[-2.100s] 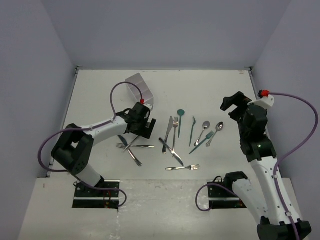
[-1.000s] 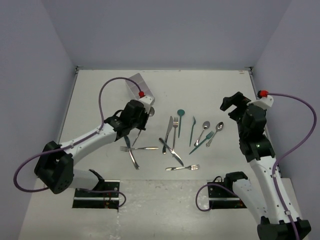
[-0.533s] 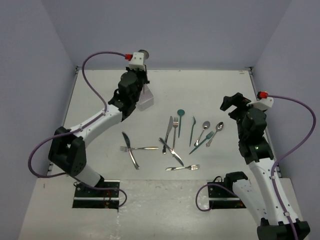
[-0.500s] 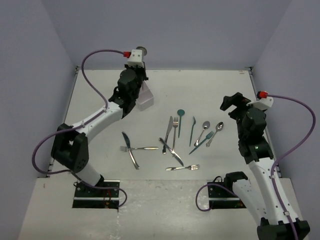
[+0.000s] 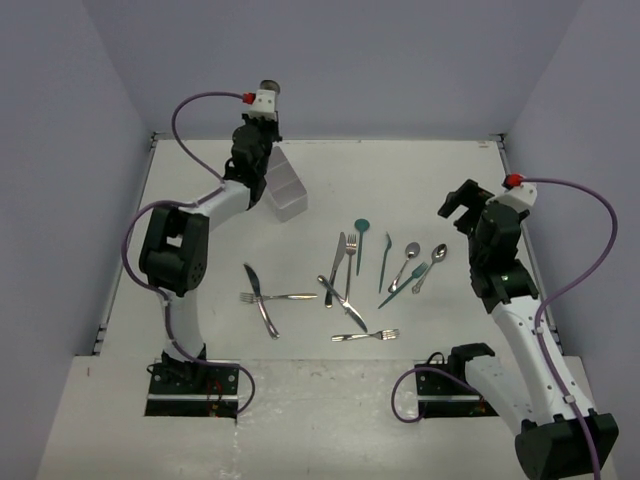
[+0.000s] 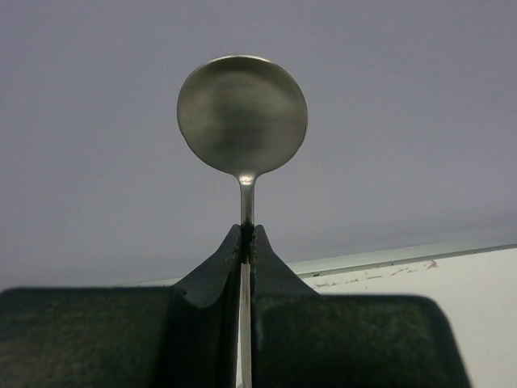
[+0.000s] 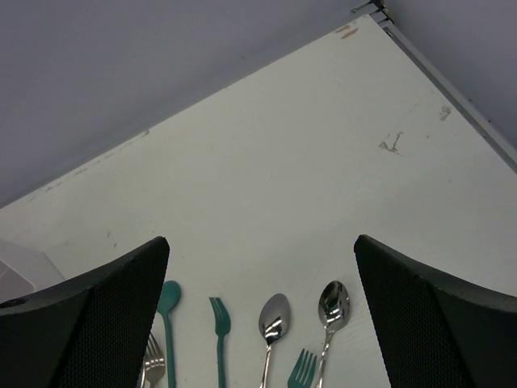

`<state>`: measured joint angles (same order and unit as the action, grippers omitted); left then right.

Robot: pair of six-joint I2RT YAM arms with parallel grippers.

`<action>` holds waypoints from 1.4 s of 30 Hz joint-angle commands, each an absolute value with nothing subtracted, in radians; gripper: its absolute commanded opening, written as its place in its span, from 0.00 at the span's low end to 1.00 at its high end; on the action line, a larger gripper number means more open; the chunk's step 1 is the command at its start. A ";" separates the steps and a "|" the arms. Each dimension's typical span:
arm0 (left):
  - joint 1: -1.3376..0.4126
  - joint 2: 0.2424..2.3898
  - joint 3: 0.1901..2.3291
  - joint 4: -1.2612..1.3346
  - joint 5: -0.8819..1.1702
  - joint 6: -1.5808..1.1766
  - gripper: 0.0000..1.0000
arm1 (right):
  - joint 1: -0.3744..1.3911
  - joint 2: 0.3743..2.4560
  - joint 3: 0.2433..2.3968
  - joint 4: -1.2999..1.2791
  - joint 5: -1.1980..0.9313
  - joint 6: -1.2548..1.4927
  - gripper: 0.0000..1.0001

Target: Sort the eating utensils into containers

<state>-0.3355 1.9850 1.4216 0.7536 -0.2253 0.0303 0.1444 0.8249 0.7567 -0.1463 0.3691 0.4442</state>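
Spoon [image 6: 242, 113] first: your left gripper [image 6: 246, 234] is pinched tight on its thin neck, the bowl poking out past the fingertips. In the overhead view that arm is lifted high at the far-left end of the table [image 5: 430, 170], close to the white organiser [image 5: 285, 190]. My guess is you went that high so the handle clears the walls before it drops into a compartment. I can't tell what's in the three compartments from here, nothing obvious shows. Moving right, the other utensils lie loose: a crossed silver bunch [image 5: 262, 298], then a teal spoon [image 5: 361, 226], two silver spoons [image 7: 273, 317], a teal fork [image 7: 300, 368] and a lone fork [image 5: 365, 336] nearest you. Far right, your right gripper [image 7: 261, 240] hangs wide open and empty above those spoons, probably parked for the next grab.
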 commanded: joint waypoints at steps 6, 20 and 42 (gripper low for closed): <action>-0.322 1.986 1.329 0.950 -0.129 0.121 0.00 | 0.144 0.851 0.837 -0.118 0.430 0.388 0.99; -0.321 1.977 1.259 0.867 -0.129 0.104 0.02 | 0.144 0.868 0.831 -0.126 0.376 0.397 0.99; -0.324 1.582 1.261 0.416 -0.067 -0.038 1.00 | 0.144 0.860 0.831 -0.389 0.445 0.613 0.99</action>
<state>-0.3279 1.6672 1.2327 0.5701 -0.0807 0.0536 0.1440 0.8368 0.8131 -0.2928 0.3904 0.5224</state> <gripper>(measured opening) 0.997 0.990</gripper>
